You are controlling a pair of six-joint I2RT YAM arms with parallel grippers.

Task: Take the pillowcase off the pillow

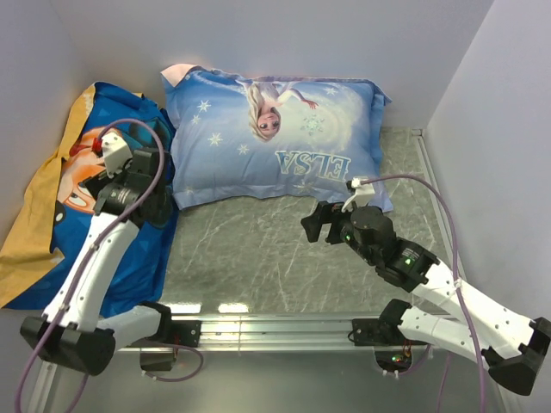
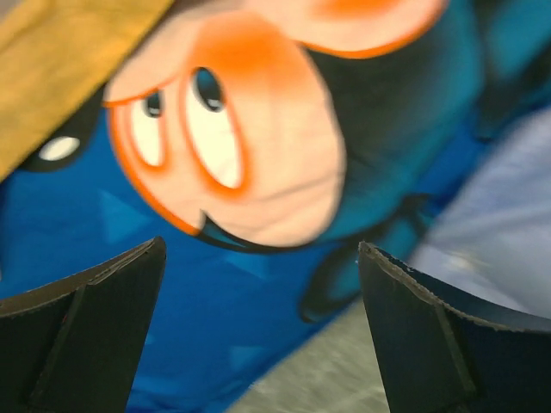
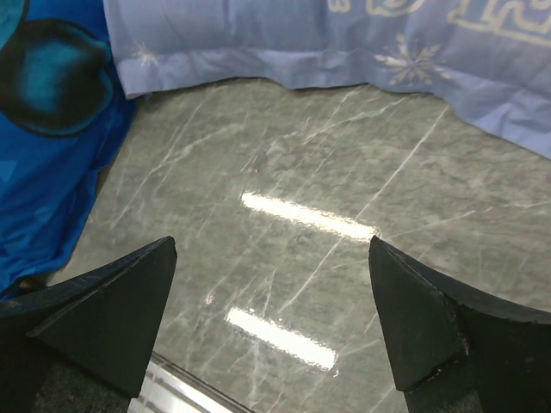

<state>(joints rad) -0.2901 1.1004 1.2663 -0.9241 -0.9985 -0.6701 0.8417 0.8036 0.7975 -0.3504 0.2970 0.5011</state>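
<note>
The pillowcase (image 1: 69,215) lies at the left of the table, blue side with the Mickey face up, its yellow-orange side showing along the left edge. No plain white pillow shows in any view. My left gripper (image 1: 108,185) hovers over the pillowcase. In the left wrist view it (image 2: 261,249) is open and empty, with the Mickey face (image 2: 250,146) just beyond its fingers. My right gripper (image 1: 312,225) is open and empty above the bare marble table (image 3: 301,163). In the right wrist view it (image 3: 273,245) has the blue pillowcase (image 3: 52,129) at the left.
A light blue Elsa-print pillow (image 1: 275,142) lies at the back middle, touching the pillowcase's right edge; it also shows in the right wrist view (image 3: 344,43). White walls enclose the back and both sides. A metal rail (image 1: 275,327) runs along the near edge.
</note>
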